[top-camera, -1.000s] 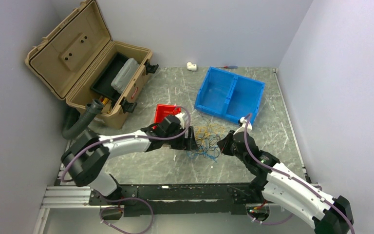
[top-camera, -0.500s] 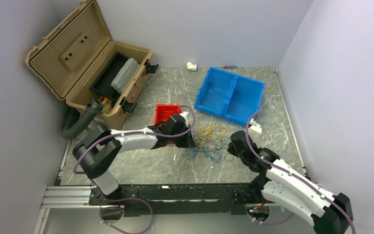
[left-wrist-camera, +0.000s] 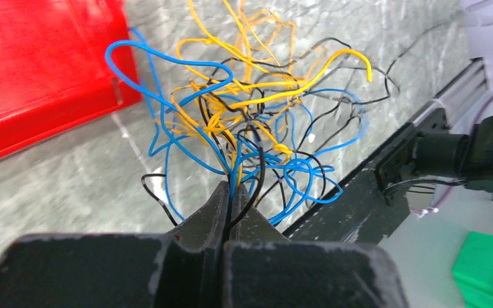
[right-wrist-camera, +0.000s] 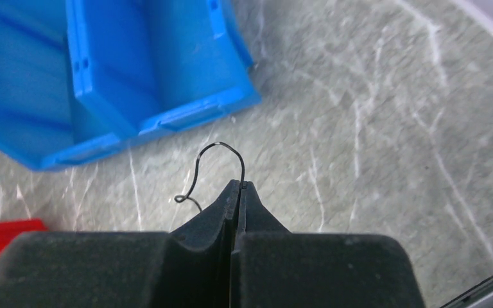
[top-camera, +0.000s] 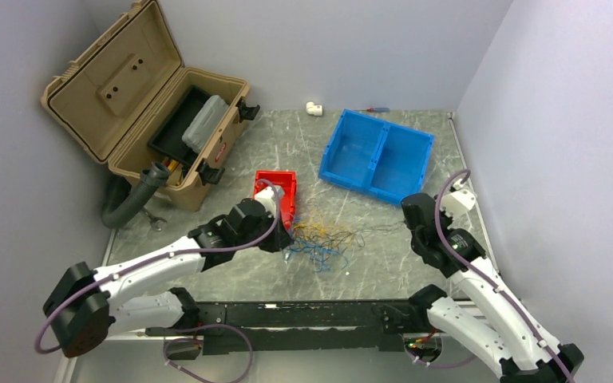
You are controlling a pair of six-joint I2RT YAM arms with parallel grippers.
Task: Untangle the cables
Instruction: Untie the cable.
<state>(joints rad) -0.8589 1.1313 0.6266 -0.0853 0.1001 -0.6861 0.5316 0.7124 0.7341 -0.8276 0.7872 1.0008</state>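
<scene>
Left pincer [left-wrist-camera: 230, 190] has closed since a second ago, when it stood apart at the tangle's left edge. Its tips now pinch a few blue, yellow and black strands of the cables [top-camera: 322, 238], and its arm has drawn back toward the near left. Right pincer [right-wrist-camera: 237, 186], pressed together then as now, grips a single black wire [right-wrist-camera: 221, 153] that loops above its tips. It has swung rightward off the tangle, to beside the near corner of the blue bin [top-camera: 375, 154]. The cables lie on the tabletop [top-camera: 287, 144] between both pincers, just beside the red bin [top-camera: 274, 183], spread wider than before. Beyond, the tan toolbox [top-camera: 153, 120] stands open, unchanged
</scene>
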